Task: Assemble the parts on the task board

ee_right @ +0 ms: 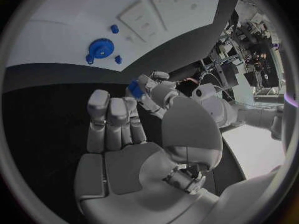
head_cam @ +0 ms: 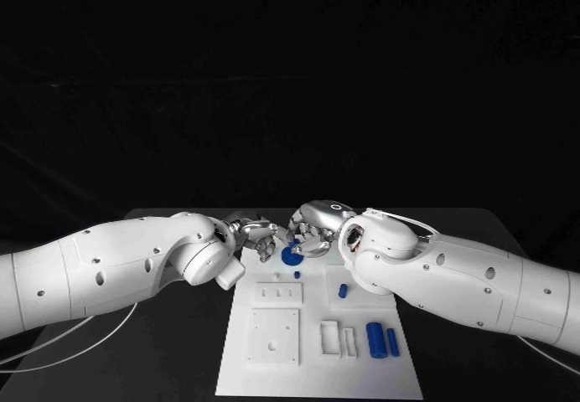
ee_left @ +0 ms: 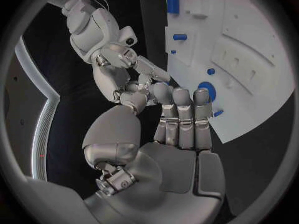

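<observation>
Your flat white rectangular task board (head_cam: 317,368) lies mid-table, its far end beneath both hands. Your silver left hand (head_cam: 251,229) hovers at that far end with its fingers (ee_left: 184,109) bent and close together; you cannot tell whether it holds anything. Your silver right hand (head_cam: 313,228) meets it there, and in the right wrist view it pinches a small blue part (ee_right: 134,88) between thumb and fingertip. A round blue gear (ee_right: 101,48) sits on the board just beside both hands.
</observation>
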You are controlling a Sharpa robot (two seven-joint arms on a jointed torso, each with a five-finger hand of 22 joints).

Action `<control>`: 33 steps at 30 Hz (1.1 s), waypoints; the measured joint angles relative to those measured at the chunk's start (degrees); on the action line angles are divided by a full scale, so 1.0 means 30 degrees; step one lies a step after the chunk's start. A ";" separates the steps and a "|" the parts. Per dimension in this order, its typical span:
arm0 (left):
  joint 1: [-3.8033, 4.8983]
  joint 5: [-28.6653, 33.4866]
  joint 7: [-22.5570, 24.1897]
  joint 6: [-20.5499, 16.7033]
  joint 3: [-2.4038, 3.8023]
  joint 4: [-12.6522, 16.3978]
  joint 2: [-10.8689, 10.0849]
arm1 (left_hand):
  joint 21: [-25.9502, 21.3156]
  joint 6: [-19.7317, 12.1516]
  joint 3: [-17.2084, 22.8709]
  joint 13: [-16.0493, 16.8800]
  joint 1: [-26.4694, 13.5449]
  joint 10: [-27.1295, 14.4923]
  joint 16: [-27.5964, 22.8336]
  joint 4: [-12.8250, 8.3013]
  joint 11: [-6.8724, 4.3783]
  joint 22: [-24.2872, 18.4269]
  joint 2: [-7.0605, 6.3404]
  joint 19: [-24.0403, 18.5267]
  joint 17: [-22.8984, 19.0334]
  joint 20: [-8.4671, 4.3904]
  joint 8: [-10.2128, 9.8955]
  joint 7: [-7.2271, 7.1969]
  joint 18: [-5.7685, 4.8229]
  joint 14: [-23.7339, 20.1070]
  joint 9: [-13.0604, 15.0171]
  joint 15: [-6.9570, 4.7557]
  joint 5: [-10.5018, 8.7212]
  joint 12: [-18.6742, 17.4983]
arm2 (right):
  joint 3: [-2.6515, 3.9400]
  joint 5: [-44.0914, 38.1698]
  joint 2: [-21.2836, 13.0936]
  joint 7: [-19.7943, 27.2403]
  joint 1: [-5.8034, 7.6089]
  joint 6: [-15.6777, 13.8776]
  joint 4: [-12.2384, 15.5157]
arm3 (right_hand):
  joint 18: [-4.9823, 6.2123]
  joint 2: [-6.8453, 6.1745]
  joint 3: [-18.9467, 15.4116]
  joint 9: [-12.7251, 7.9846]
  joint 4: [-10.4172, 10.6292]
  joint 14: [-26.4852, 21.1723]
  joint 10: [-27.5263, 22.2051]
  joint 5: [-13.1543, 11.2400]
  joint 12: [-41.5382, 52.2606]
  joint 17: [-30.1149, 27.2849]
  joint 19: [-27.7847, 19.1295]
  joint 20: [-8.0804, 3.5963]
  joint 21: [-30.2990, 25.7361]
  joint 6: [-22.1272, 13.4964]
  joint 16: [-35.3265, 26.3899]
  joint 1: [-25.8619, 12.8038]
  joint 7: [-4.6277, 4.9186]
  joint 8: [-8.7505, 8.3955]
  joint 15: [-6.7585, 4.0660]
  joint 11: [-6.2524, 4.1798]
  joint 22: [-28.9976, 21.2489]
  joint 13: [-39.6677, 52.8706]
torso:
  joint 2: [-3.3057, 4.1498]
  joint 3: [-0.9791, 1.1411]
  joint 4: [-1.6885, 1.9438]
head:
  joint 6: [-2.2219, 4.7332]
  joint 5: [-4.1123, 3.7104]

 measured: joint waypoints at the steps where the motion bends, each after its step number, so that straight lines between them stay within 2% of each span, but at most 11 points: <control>1: -0.0002 0.0000 -0.0016 0.0006 -0.0001 -0.0002 -0.0003 | 0.0000 0.0014 -0.0076 -0.0017 -0.0163 0.0000 0.0003 0.0077 0.0000 -0.0022 -0.0107 0.0000 -0.0030 0.0000 0.0000 -0.0013 0.0000 -0.0033 0.0041 -0.0027 -0.0315 0.0000 | 0.0000 0.0000 0.0004 0.0000 -0.0003 0.0000 0.0000 | 0.0000 0.0000 0.0000 0.0000 0.0000 0.0000 0.0000 0.0000 0.0000 0.0000 0.0000 0.0000 0.0000 0.0000 0.0000 0.0000 0.0000 -0.0001 0.0000 0.0000 0.0000 -0.0001 | 0.0002 0.0000 0.0000 | 0.0000 0.0000; 2: -0.0002 0.0000 -0.0038 0.0015 -0.0004 -0.0006 -0.0004 | 0.0000 0.0031 -0.0130 -0.0028 -0.0361 0.0001 0.0078 0.0202 0.0000 -0.0054 -0.0288 0.0000 -0.0069 0.0000 0.0002 -0.0031 0.0001 -0.0057 0.0047 -0.0047 -0.0835 0.0000 | 0.0000 0.0000 0.0008 0.0000 -0.0009 0.0002 0.0000 | -0.0001 0.0000 0.0000 0.0000 -0.0001 0.0000 0.0000 0.0000 0.0000 0.0000 0.0000 0.0000 0.0000 0.0000 0.0000 0.0000 0.0001 -0.0003 0.0001 0.0001 0.0000 0.0000 | 0.0002 0.0000 0.0000 | 0.0000 0.0007; 4: -0.0002 -0.0001 -0.0076 0.0028 -0.0006 -0.0006 -0.0004 | 0.0000 0.0060 -0.0113 -0.0072 -0.0711 0.0001 0.0134 0.0674 -0.0001 -0.0155 -0.0866 0.0000 -0.0158 0.0000 0.0005 -0.0059 -0.0001 -0.0059 0.0036 -0.0046 -0.2571 0.0076 | 0.0000 0.0000 0.0013 0.0000 -0.0019 0.0007 -0.0004 | 0.0000 0.0000 0.0000 0.0001 0.0000 0.0004 -0.0001 0.0001 -0.0001 0.0000 0.0000 0.0001 0.0000 0.0000 0.0000 0.0000 0.0002 -0.0004 0.0004 0.0000 0.0001 0.0000 | 0.0002 0.0000 -0.0002 | -0.0002 0.0029; 7: -0.0001 -0.0018 -0.0147 0.0052 -0.0006 -0.0006 -0.0004 | 0.0006 0.0064 -0.0071 -0.0111 -0.1078 -0.0023 0.0134 0.1259 -0.0026 -0.0276 -0.1731 -0.0039 -0.0264 0.0039 0.0007 -0.0063 0.0000 -0.0059 0.0000 -0.0045 -0.4646 0.0076 | -0.0001 0.0001 0.0021 -0.0002 -0.0030 0.0015 -0.0007 | -0.0001 0.0000 0.0000 0.0005 -0.0001 0.0025 0.0000 0.0000 -0.0001 0.0000 0.0001 0.0001 0.0000 0.0021 0.0001 0.0000 0.0022 -0.0006 0.0026 0.0000 0.0001 0.0000 | 0.0004 0.0000 -0.0002 | -0.0002 0.0049; 10: 0.0005 -0.0048 -0.0232 0.0083 -0.0002 -0.0001 -0.0003 | 0.0074 0.0064 0.0052 -0.0140 -0.1274 -0.0068 0.0224 0.1675 -0.0071 -0.0355 -0.2179 -0.0068 -0.0340 0.0068 -0.0034 -0.0063 0.0001 -0.0062 -0.0008 -0.0043 -0.5537 0.0107 | -0.0006 0.0001 0.0027 -0.0008 -0.0040 0.0023 -0.0010 | 0.0000 0.0000 0.0000 0.0009 -0.0001 0.0026 -0.0001 0.0000 -0.0001 -0.0001 0.0001 0.0002 0.0000 0.0021 0.0001 0.0000 0.0023 -0.0015 0.0026 0.0000 0.0001 0.0000 | 0.0004 0.0000 -0.0005 | -0.0002 0.0053; 14: 0.0011 -0.0141 -0.0356 0.0136 0.0009 0.0008 0.0001 | 0.0149 0.0065 0.0173 -0.0181 -0.1499 -0.0072 0.0224 0.2167 -0.0075 -0.0439 -0.2608 -0.0068 -0.0426 0.0068 -0.0088 -0.0065 0.0001 -0.0131 -0.0008 -0.0106 -0.6113 0.0149 | -0.0011 0.0001 0.0035 -0.0016 -0.0053 0.0039 -0.0011 | 0.0000 0.0000 0.0000 0.0016 -0.0002 0.0026 0.0000 0.0000 -0.0003 0.0000 0.0001 0.0002 0.0000 0.0022 0.0001 0.0000 0.0024 -0.0019 0.0027 0.0000 0.0001 0.0000 | 0.0000 0.0002 -0.0016 | -0.0004 0.0055; 16: 0.0013 -0.0215 -0.0423 0.0172 0.0012 0.0014 0.0004 | 0.0149 0.0065 0.0272 -0.0198 -0.1472 -0.0071 0.0302 0.2266 -0.0075 -0.0456 -0.2674 -0.0067 -0.0458 0.0068 -0.0088 -0.0065 -0.0001 -0.0131 -0.0008 -0.0105 -0.6320 0.0149 | -0.0014 0.0002 0.0038 -0.0020 -0.0059 0.0049 -0.0011 | -0.0001 0.0000 0.0000 0.0019 -0.0002 0.0026 -0.0001 0.0000 -0.0005 0.0000 0.0001 0.0002 0.0000 0.0022 0.0001 0.0000 0.0025 -0.0057 0.0027 0.0001 0.0000 0.0000 | 0.0000 0.0004 -0.0018 | -0.0009 0.0051; 23: 0.0020 -0.0481 -0.0615 0.0326 0.0021 0.0021 0.0031 | 0.0223 0.0066 0.0348 -0.0217 -0.1443 -0.0071 0.0326 0.2342 -0.0076 -0.0493 -0.2703 -0.0071 -0.0492 0.0064 -0.0087 -0.0068 0.0000 -0.0134 0.0057 -0.0102 -0.6367 0.0222 | -0.0023 0.0001 0.0045 -0.0039 -0.0075 0.0080 0.0015 | 0.0000 0.0000 -0.0001 0.0020 -0.0003 0.0027 -0.0001 0.0000 -0.0014 -0.0001 0.0002 0.0003 0.0000 0.0029 0.0001 0.0001 0.0032 0.0004 0.0028 0.0001 0.0000 0.0001 | 0.0002 0.0011 -0.0011 | -0.0033 0.0027; 29: 0.0023 -0.0715 -0.0773 0.0439 0.0024 0.0022 0.0054 | 0.0359 0.0379 0.0342 -0.0242 -0.0851 -0.0092 0.0430 0.2025 -0.0102 -0.0538 -0.2112 -0.0173 -0.0558 0.0096 -0.0065 -0.0159 0.0002 -0.0153 0.0184 -0.0083 -0.6181 0.0299 | -0.0027 -0.0001 0.0055 -0.0053 -0.0087 0.0091 0.0064 | 0.0000 -0.0001 -0.0003 0.0015 -0.0006 0.0028 -0.0001 0.0000 -0.0016 0.0014 0.0001 0.0005 0.0000 0.0031 0.0002 0.0001 0.0041 0.0004 0.0029 0.0001 0.0001 0.0001 | 0.0005 0.0018 -0.0018 | -0.0082 0.0046; 33: 0.0023 -0.0847 -0.0878 0.0480 0.0023 0.0014 0.0066 | 0.0443 0.0685 0.0278 -0.0267 -0.0609 -0.0133 0.0507 0.1798 -0.0146 -0.0575 -0.1869 -0.0172 -0.0601 0.0097 0.0102 -0.0198 0.0001 -0.0158 0.0239 -0.0083 -0.6109 0.0298 | -0.0027 -0.0006 0.0063 -0.0059 -0.0091 0.0103 0.0100 | 0.0001 -0.0052 -0.0004 0.0008 -0.0006 0.0030 -0.0001 0.0000 -0.0053 0.0016 0.0048 0.0017 0.0000 0.0092 0.0002 0.0052 0.0014 0.0004 0.0032 0.0001 0.0000 0.0001 | 0.0004 0.0022 -0.0020 | -0.0095 0.0062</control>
